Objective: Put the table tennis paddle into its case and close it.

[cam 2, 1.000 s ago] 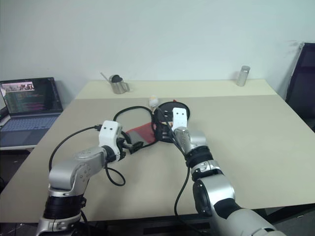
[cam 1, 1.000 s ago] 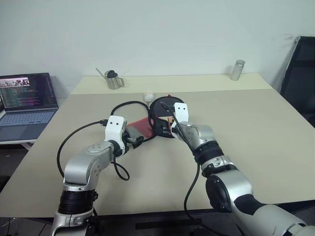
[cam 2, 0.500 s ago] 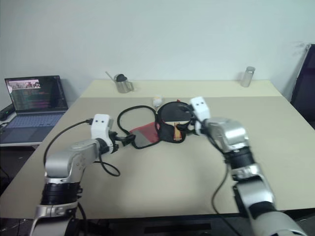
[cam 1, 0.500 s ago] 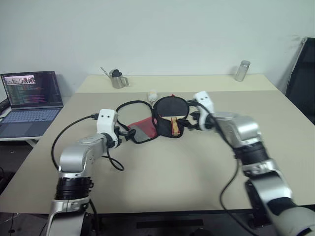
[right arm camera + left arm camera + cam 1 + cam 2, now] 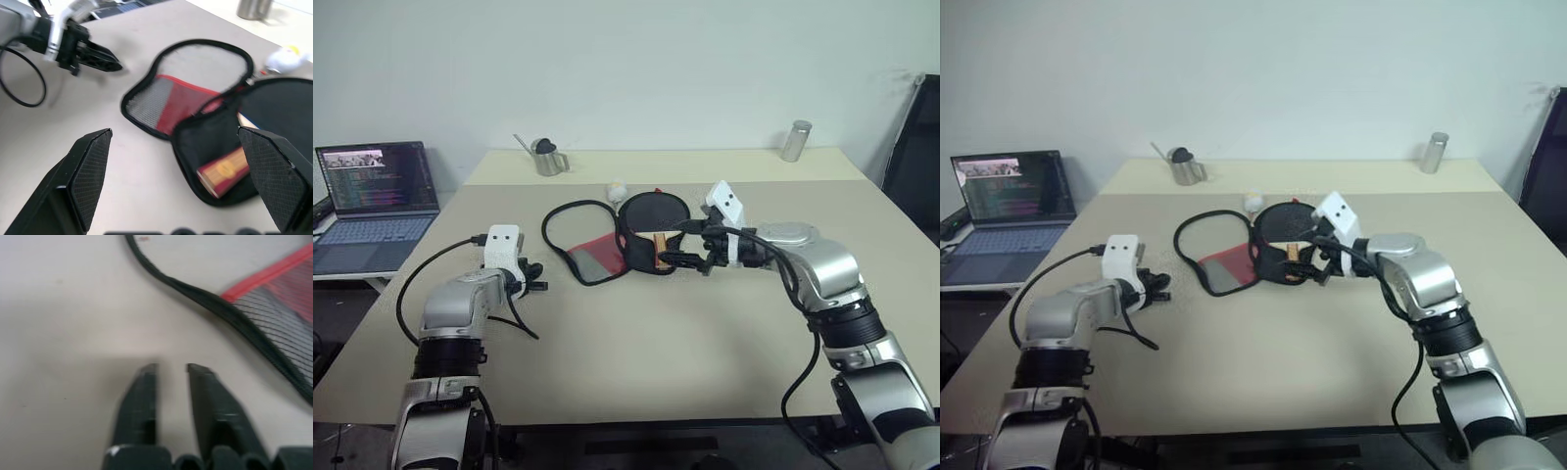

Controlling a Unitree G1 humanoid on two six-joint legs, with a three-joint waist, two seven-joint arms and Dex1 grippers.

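The case [image 5: 592,259] lies unzipped in the middle of the table, its mesh and red flap folded out to the left. The table tennis paddle [image 5: 653,211] rests in the black half, its striped handle [image 5: 227,169] pointing toward me. My right gripper [image 5: 680,243] hovers open just right of the handle, holding nothing. In the right wrist view its fingers [image 5: 93,166] spread wide either side of the case [image 5: 166,100]. My left gripper [image 5: 538,284] is shut and empty, low over the table a little left of the flap, whose zip edge [image 5: 274,313] lies just beyond the fingertips [image 5: 149,374].
An open laptop [image 5: 377,201] sits on a side table at the left. A metal pitcher [image 5: 544,157] and a metal cylinder [image 5: 795,140] stand at the back. A small white object [image 5: 616,188] lies behind the case. A black chair [image 5: 913,147] stands at the right.
My left gripper has drawn left away from the case flap and shut on nothing. My right gripper has pulled back to the right of the case and rolled, staying open.
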